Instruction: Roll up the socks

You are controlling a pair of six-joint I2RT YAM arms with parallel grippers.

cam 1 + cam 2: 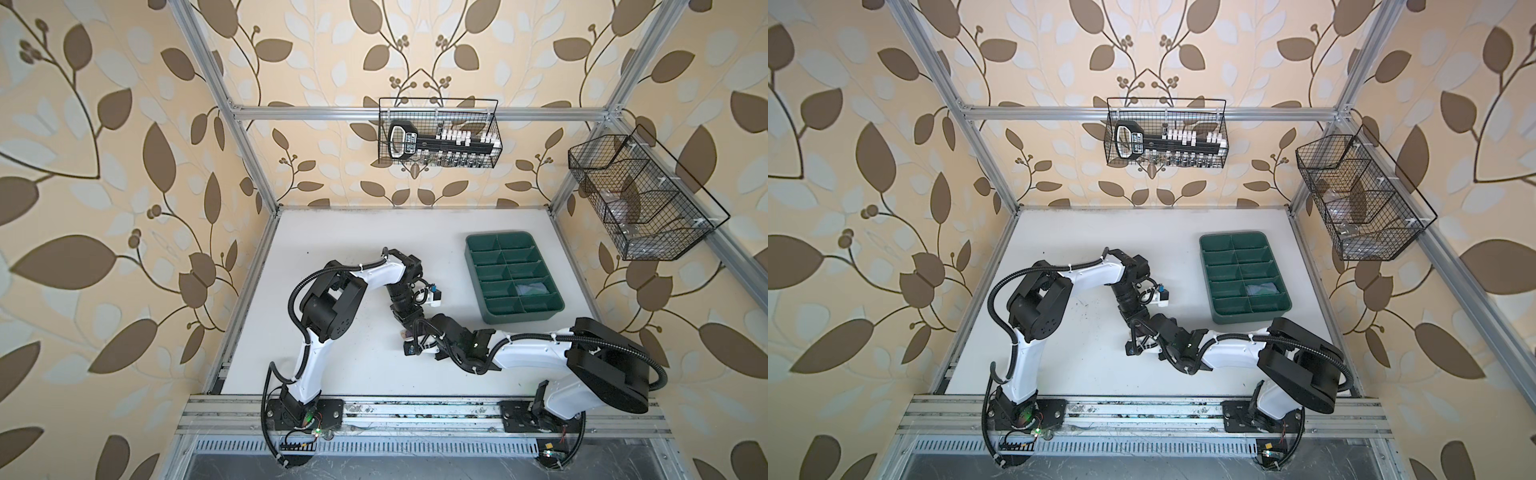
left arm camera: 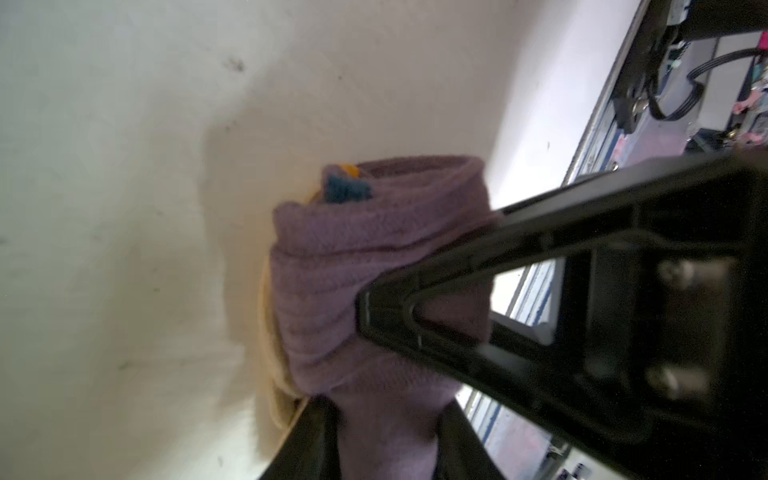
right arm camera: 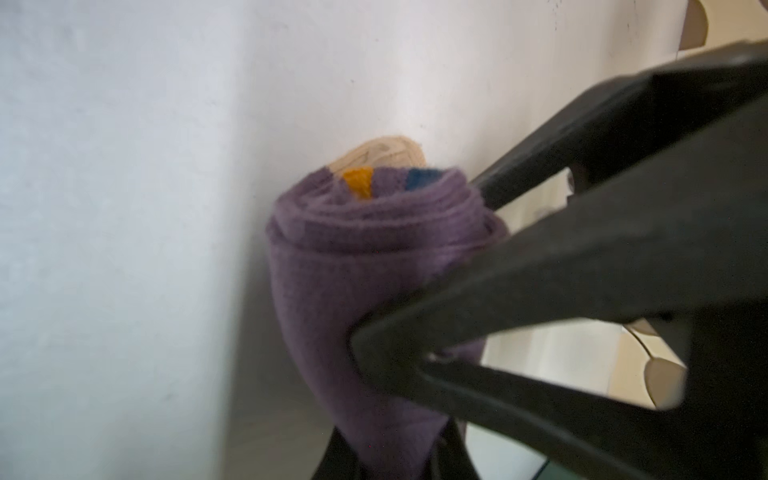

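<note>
The purple sock point(image 2: 365, 266) is wound into a tight roll, with its tan toe, orange and navy stripe showing at the roll's end point(image 3: 365, 183). My left gripper point(image 2: 386, 440) is opening around one end of the roll. My right gripper point(image 3: 390, 453) pinches the roll from the other side, shut on it. Each wrist view shows the other gripper's black finger point(image 2: 415, 316) pressed against the roll's side. In a top view the two grippers meet at mid-table and only a sliver of the sock point(image 1: 404, 333) shows. A pale grey-blue bundle point(image 1: 533, 288) lies in a tray compartment, too small to make out.
A green divided tray point(image 1: 473, 266) stands on the white table to the right of the grippers. Two black wire baskets hang on the frame, one at the back point(image 1: 438, 133) and one on the right point(image 1: 640, 199). The arm bases sit on the front rail point(image 1: 415, 409).
</note>
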